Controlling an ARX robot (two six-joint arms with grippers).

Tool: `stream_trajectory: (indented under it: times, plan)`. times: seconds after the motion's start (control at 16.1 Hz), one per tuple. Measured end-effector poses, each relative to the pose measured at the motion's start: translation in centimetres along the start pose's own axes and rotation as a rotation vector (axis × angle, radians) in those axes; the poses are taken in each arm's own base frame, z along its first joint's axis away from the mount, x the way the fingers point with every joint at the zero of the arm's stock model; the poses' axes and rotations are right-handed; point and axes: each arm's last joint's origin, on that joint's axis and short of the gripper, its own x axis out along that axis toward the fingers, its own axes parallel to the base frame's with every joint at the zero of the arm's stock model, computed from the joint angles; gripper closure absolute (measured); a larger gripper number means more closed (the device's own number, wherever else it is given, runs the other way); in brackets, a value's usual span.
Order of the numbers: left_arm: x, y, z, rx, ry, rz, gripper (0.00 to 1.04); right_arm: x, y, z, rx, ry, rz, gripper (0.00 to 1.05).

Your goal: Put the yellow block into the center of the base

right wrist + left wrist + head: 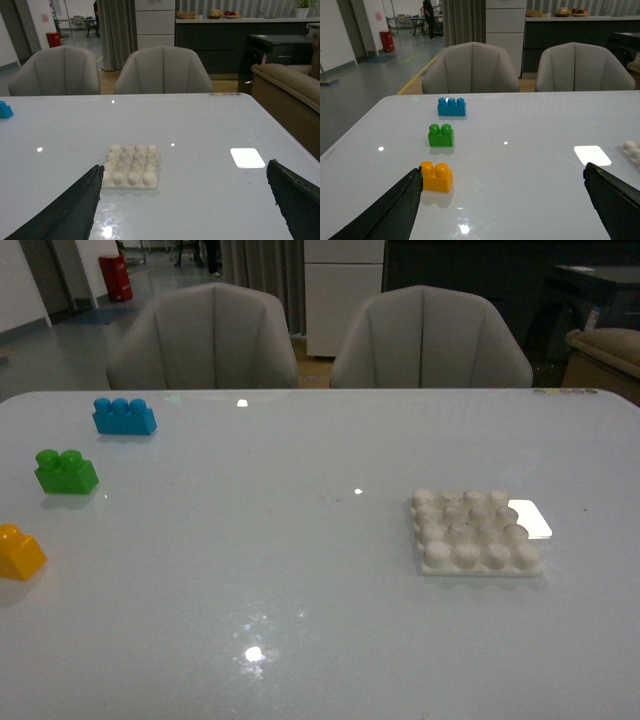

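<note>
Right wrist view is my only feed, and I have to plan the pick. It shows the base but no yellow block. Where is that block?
Observer: The yellow block is at the front view's left edge, far to the left of the base.
Operator: Anything crowding it?
Observer: No. The green brick stands behind it with a clear gap, and the blue brick is farther back.
Operator: Is the left arm ready?
Observer: The left gripper has its jaws wide open and empty. In the left wrist view the yellow block lies just ahead, close to one finger.
</note>
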Motion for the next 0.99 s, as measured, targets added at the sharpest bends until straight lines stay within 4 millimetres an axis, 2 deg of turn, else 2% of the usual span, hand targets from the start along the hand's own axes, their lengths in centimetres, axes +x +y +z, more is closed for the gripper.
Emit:
stream_trajectory:
  times: [0.74,0.87,0.99]
  plan:
    - [0.0,0.0,0.0,0.0,0.0,0.0,0.07,0.0,0.0,0.0,0.0,0.0,0.0,0.06]
    - [0.0,0.0,0.0,0.0,0.0,0.0,0.07,0.4,0.2,0.1,-0.046,0.047,-0.082,0.06]
    - [0.0,0.0,0.0,0.0,0.0,0.0,0.07,2.9,-0.2,3.4,-0.118,0.003,-0.187,0.06]
